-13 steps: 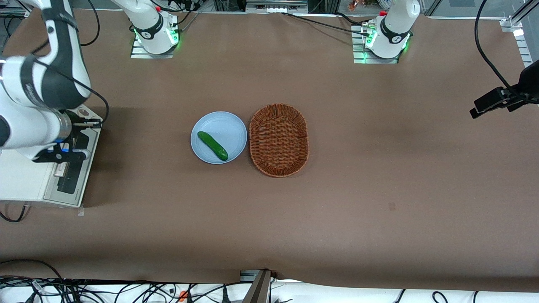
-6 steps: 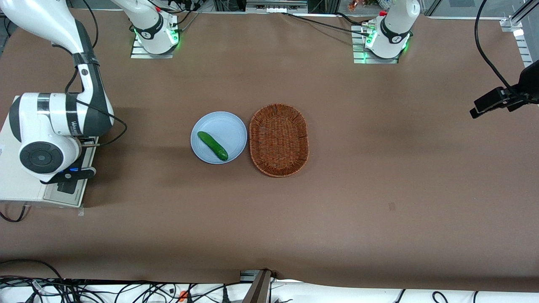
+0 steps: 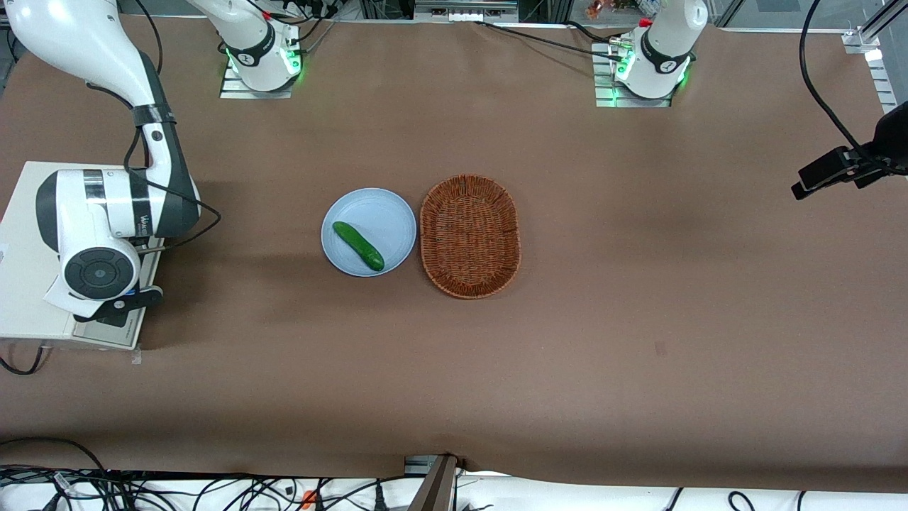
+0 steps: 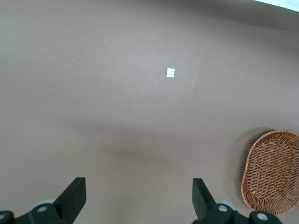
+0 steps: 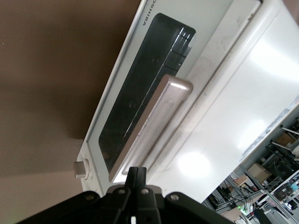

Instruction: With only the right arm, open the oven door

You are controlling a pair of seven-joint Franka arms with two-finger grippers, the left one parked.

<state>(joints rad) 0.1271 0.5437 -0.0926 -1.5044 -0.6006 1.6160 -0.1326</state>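
Observation:
The white toaster oven (image 3: 21, 234) stands at the working arm's end of the table. Its oven door (image 3: 117, 328) is mostly hidden under the right arm (image 3: 106, 213) in the front view. In the right wrist view the oven door (image 5: 140, 88) shows its dark glass and silver bar handle (image 5: 154, 126), and it lies flush against the oven body (image 5: 243, 102). My gripper (image 3: 131, 299) hangs just in front of the door. In the wrist view my gripper (image 5: 138, 175) is shut and empty, close to the handle's end near a knob (image 5: 81, 169).
A light-blue plate (image 3: 394, 213) with a green cucumber (image 3: 358, 245) sits mid-table. A brown wicker basket (image 3: 469, 235) stands beside it and also shows in the left wrist view (image 4: 273, 170). A small white tag (image 4: 170, 72) lies on the brown table.
The right arm's wrist has swung so that its round end cap faces up. The gripper has moved along the door toward the front camera. The plate, cucumber and basket have not moved.

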